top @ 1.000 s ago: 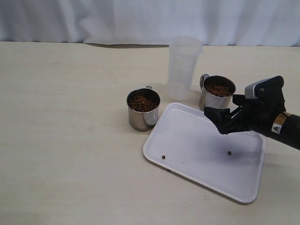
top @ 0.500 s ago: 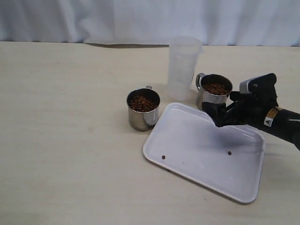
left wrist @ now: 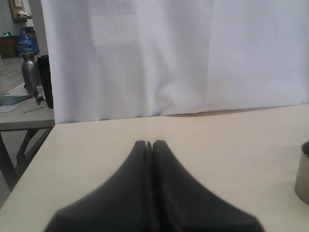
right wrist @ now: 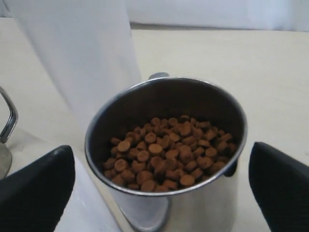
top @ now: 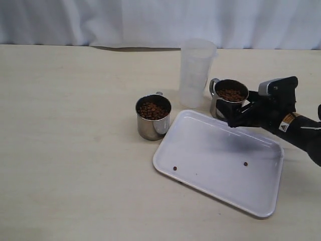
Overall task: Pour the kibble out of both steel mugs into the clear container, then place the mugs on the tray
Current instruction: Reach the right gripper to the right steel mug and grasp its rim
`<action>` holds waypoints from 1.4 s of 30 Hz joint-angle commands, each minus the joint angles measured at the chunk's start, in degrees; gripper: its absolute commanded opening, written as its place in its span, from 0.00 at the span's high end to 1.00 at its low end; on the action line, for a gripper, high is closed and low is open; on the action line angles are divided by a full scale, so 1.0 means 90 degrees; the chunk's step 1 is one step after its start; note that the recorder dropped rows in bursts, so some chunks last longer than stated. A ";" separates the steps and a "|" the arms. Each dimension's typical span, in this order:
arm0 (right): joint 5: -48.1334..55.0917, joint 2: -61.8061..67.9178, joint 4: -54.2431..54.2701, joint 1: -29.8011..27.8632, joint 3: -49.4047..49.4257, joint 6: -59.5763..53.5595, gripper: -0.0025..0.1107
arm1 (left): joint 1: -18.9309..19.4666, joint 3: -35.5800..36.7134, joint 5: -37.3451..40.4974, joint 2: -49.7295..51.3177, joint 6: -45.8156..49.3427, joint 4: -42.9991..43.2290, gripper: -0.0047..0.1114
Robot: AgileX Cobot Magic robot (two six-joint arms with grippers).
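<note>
Two steel mugs hold kibble. One mug [top: 153, 117] stands left of the tray [top: 220, 165], its kibble [top: 152, 110] showing. The other mug [top: 229, 98] [right wrist: 166, 145] stands at the tray's far edge, close to the clear container [top: 197, 73] [right wrist: 82, 58], with kibble [right wrist: 166, 152] filling most of it. My right gripper [top: 241, 106] [right wrist: 161, 159] is open, one finger [right wrist: 36, 188] on each side of this mug, not pressing on it. My left gripper [left wrist: 152, 144] is shut on nothing, high over bare table, and out of the exterior view.
Two loose pellets [top: 175, 168] [top: 245, 163] lie on the tray. A white curtain [top: 160, 20] hangs behind the table's far edge. The left wrist view catches a steel mug's side [left wrist: 303, 174] and a side table with a bottle [left wrist: 30, 72] beyond the table.
My right gripper has moved in toward the far mug and now has it between its open fingers. That mug shifted slightly to the left. The left gripper has not moved.
</note>
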 commanded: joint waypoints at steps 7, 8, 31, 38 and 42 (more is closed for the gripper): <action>-0.0848 0.0696 0.0033 -0.0011 -0.0250 -0.0582 0.01 | 0.0008 0.0016 -0.0030 -0.0020 -0.0037 -0.0037 0.96; -0.0848 0.0772 0.0033 -0.0011 -0.0289 -0.0582 0.01 | 0.0008 0.0016 -0.0030 -0.0020 -0.0037 -0.0037 0.96; -0.0848 0.1246 -0.0138 -0.0011 -0.0950 -0.0582 0.04 | 0.0008 0.0016 -0.0030 -0.0020 -0.0037 -0.0048 0.96; -0.0848 0.1234 -0.0113 -0.0011 -0.0950 -0.0489 0.79 | 0.0008 0.0016 -0.0030 -0.0020 -0.0037 -0.0048 0.96; -0.0848 0.1011 -0.0113 -0.0011 -0.0908 -0.0489 0.93 | 0.0008 0.0016 -0.0030 -0.0020 -0.0037 -0.0048 0.96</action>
